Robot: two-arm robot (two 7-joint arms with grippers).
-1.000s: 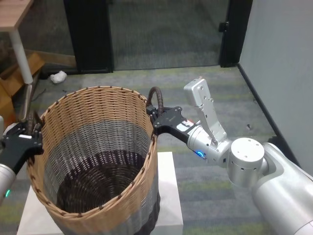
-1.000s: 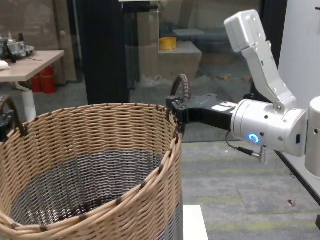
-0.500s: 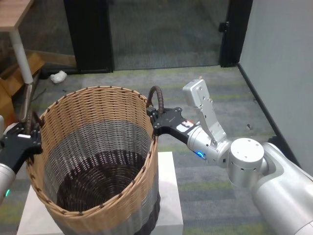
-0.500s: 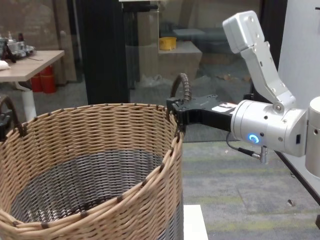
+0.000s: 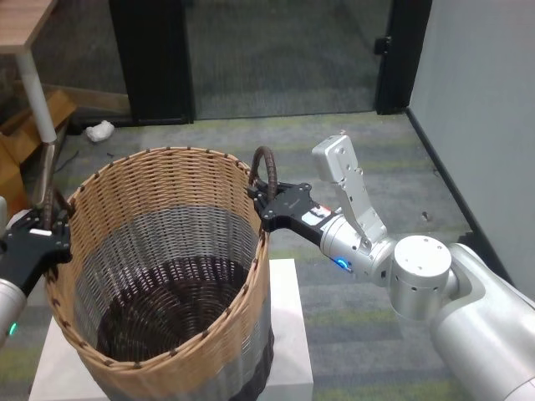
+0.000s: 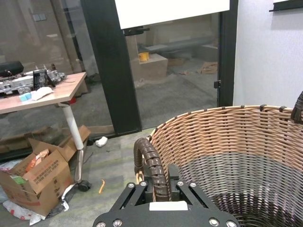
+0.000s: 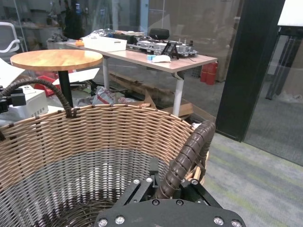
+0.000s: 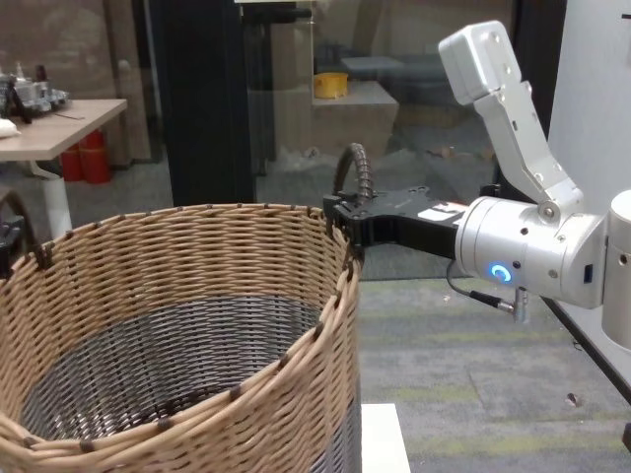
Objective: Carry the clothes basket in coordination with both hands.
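Right claw (image 5: 266, 194) and left claw (image 5: 52, 227) each release opposite clothes basket (image 5: 167, 276) handles.

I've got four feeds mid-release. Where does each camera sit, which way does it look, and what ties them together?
Head: high, looking down into the clothes basket; both arms show.
Chest: lower, looking forward; right gripper at its handle.
Left wrist: behind the left gripper, on the left handle.
Right wrist: along the right handle.
All four show the basket.
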